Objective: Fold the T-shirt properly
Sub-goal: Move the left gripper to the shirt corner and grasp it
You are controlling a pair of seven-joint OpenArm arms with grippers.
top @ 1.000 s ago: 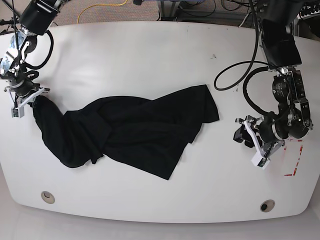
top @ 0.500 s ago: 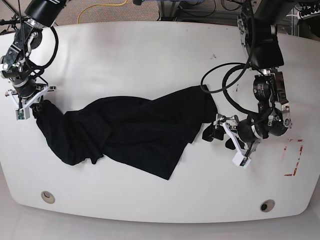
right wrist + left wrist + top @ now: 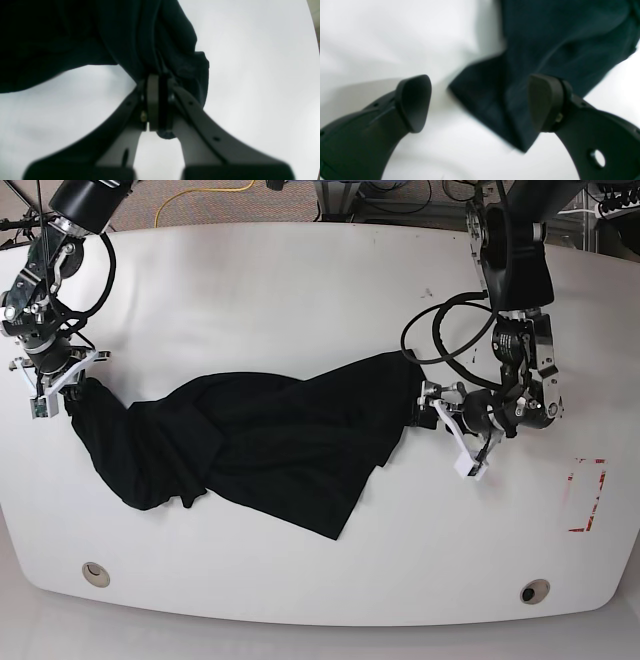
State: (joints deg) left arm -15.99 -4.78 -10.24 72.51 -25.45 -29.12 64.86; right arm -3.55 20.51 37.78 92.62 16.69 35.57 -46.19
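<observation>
The right gripper [image 3: 158, 105] is clamped on the black T-shirt [image 3: 270, 440]; the left gripper [image 3: 480, 102] is spread wide over a T-shirt corner.

My left wrist view is smeared — the T-shirt [image 3: 540, 47] shows as a soft dark mass with no sharp hem, cut off by the top and right edges, and my own fingers [image 3: 413, 102] run out of the bottom edge. In the right wrist view the cloth runs dark from the upper left down into my jaws; its folds in the far left corner cannot be told. What I pinch sits hidden between my pads [image 3: 153, 100]. From the base view my right gripper [image 3: 62, 380] shows clearly, but its tips merge with the cloth.
</observation>
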